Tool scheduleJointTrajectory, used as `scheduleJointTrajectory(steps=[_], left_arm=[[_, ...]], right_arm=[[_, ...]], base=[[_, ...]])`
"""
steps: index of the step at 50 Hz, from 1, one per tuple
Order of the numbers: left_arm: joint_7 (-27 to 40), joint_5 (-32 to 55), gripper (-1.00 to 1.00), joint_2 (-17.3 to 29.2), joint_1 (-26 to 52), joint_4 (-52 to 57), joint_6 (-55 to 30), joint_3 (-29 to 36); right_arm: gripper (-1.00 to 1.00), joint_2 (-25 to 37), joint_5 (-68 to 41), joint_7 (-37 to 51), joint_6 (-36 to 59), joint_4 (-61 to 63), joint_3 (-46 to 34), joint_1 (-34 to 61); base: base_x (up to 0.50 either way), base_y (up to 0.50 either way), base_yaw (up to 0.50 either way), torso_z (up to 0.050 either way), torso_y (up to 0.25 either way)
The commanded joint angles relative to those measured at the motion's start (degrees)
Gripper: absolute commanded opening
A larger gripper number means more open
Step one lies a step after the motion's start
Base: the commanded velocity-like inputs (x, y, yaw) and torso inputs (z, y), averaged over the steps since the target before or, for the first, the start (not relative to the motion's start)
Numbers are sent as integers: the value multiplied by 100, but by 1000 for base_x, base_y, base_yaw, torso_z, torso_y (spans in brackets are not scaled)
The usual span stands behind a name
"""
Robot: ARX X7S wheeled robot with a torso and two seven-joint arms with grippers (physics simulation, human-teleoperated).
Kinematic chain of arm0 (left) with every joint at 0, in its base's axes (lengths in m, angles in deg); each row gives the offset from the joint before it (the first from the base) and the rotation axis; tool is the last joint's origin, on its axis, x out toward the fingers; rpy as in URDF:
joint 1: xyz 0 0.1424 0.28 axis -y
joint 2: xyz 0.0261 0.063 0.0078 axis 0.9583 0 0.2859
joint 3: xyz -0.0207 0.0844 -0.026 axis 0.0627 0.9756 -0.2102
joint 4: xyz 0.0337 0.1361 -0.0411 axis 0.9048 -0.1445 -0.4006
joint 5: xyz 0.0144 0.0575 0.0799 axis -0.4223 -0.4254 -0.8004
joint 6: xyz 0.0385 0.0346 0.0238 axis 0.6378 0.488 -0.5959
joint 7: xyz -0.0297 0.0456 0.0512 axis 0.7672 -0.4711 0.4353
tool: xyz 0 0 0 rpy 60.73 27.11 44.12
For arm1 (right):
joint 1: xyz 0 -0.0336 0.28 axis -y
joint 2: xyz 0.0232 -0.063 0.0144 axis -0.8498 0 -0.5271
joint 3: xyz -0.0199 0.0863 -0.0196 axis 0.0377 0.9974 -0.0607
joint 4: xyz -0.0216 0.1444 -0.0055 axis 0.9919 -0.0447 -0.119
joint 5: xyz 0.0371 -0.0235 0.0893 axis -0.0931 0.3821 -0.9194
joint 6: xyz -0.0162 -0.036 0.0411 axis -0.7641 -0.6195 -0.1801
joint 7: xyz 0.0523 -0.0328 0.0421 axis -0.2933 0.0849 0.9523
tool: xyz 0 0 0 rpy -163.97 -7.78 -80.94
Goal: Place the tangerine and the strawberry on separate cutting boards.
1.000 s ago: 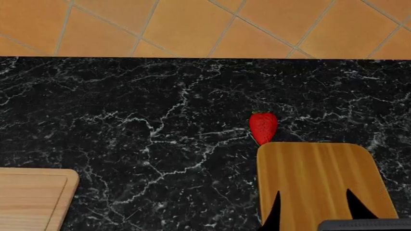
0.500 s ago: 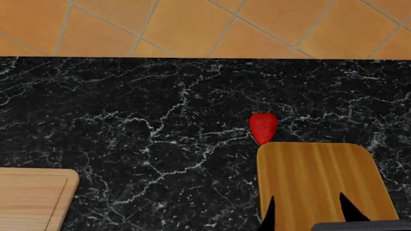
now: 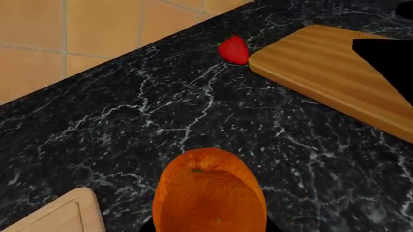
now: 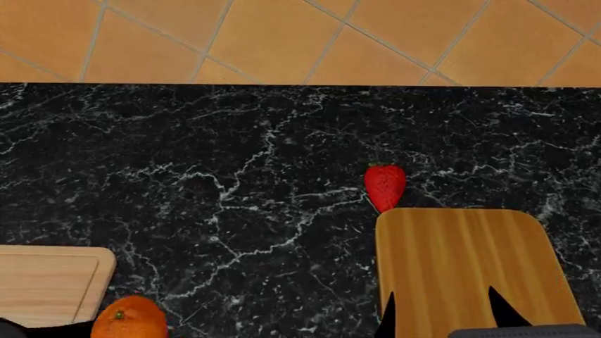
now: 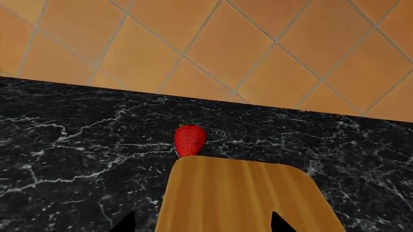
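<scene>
Pale beige grooved wooden cutting board (image 4: pixel 47 285): lay at the bench's near left; nothing was seen on its visible part.
Small round bright-orange tangerine (image 4: pixel 129 318): was seen just beside that board's right edge, apparently not yet placed on it.
Left end effector (image 3: pixel 210 224): was largely hidden behind the tangerine in the left wrist view; it was judged to be gripping the fruit, though the fingers could barely be made out.
Black marble bench (image 4: pixel 235 176): carried both boards.
Small red cone-shaped strawberry (image 4: pixel 384 186): lay on the bench, touching the far edge of the golden-brown board, not on it.
Golden-brown striped cutting board with rounded corners (image 4: pixel 465 260): carried no fruit.
Right end effector (image 4: pixel 441 313): was held with fingers spread apart over that board, grasping nothing.
Progress: neither fruit was judged placed; both placements remained.
</scene>
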Motion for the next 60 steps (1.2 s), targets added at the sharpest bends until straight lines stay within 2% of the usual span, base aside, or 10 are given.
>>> scheduleJointTrajectory(steps=[1, 4, 9, 14, 22, 26, 28, 34, 46, 60], left_arm=[[95, 419, -100, 577, 157, -473, 249, -1143], [53, 320, -100, 683, 40, -587, 360, -1376], [-292, -374, -100, 903, -855, -808, 768, -2087], [-455, -1664, -100, 977, -1420, -1059, 1284, -1849], [-671, -2334, -100, 1015, -2011, -1785, 1788, -2169], [-629, -2487, -100, 924, -1748, -2334, 1834, -2016], [-691, -2541, -100, 967, -1866, -2443, 1909, -2141], [-767, -2859, -100, 920, -1851, -2838, 2124, -1841], [-939, -2475, -100, 1014, -1372, -2469, 1754, -1421], [-1121, -2689, -100, 1018, -1454, -2703, 1851, -1013]], right_arm=[[100, 16, -52, -37, 8, -58, 74, 54], [100, 19, -48, -17, 6, -44, 50, 41], [100, 25, -57, -9, -33, -43, 46, -14], [100, 34, -63, 5, -40, -53, 8, -15], [100, 41, -114, 21, -21, -1, 51, -41], [100, 41, -123, 34, -13, -8, 10, -22], [100, 45, -118, 23, -78, -67, 5, -44], [100, 42, -115, 12, -192, -225, -18, -66], [100, 55, -27, -38, -603, -800, -80, -161], [100, 75, -54, 10, -606, -811, -68, -221]], base=[[0, 0, 0, 0, 0], [0, 0, 0, 0, 0], [0, 0, 0, 0, 0], [0, 0, 0, 0, 0], [0, 0, 0, 0, 0], [0, 0, 0, 0, 0], [0, 0, -1, 0, 0], [0, 0, 0, 0, 0], [0, 0, 0, 0, 0], [0, 0, 0, 0, 0]])
